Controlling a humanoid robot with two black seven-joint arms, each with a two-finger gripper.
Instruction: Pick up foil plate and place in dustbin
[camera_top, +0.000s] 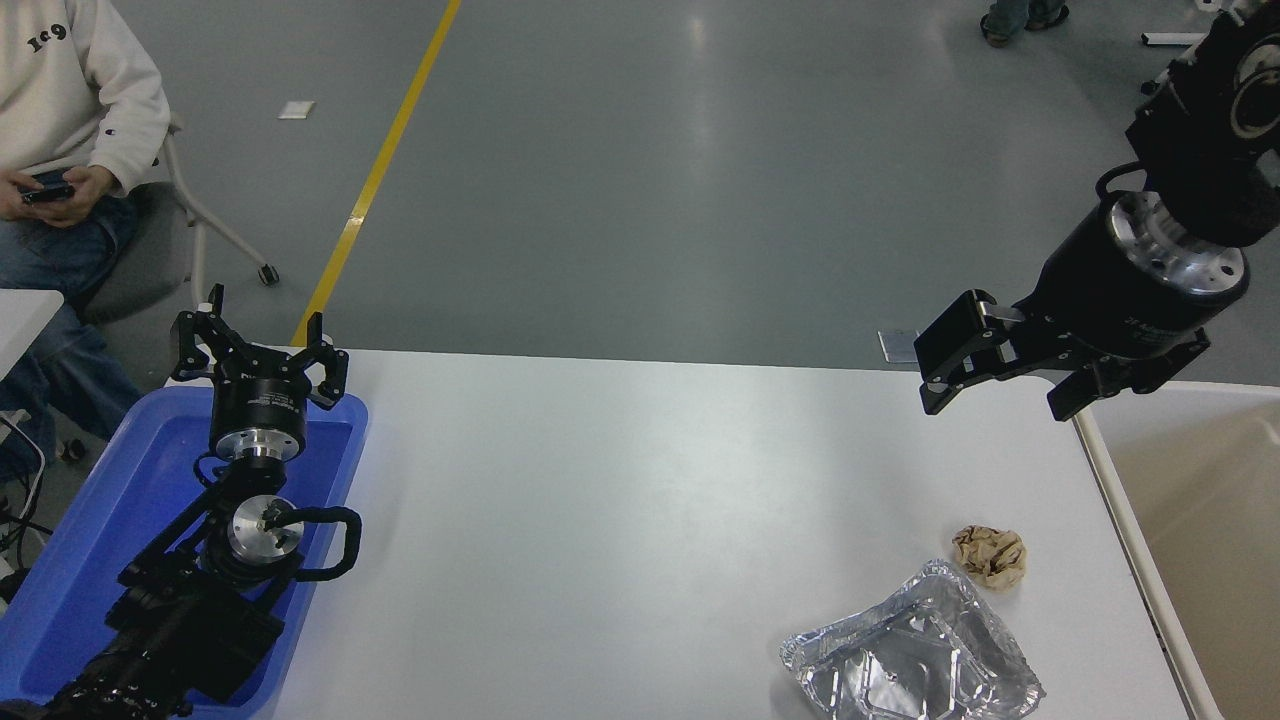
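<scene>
The foil plate (912, 655) lies flat on the white table (640, 500) near its front right, shiny and crinkled. The dustbin (1195, 520) stands beside the table's right edge, cream rim and beige inside. My right gripper (1000, 397) hangs open and empty above the table's far right corner, well behind and above the foil plate, close to the bin's far left corner. My left gripper (258, 350) is parked open over the blue tray at the lower left.
A small crumpled brown paper ball (990, 555) lies just behind the foil plate. A shallow blue tray (90, 540) sits at the table's left end under the left arm. A person sits at the far left on a chair, holding a phone.
</scene>
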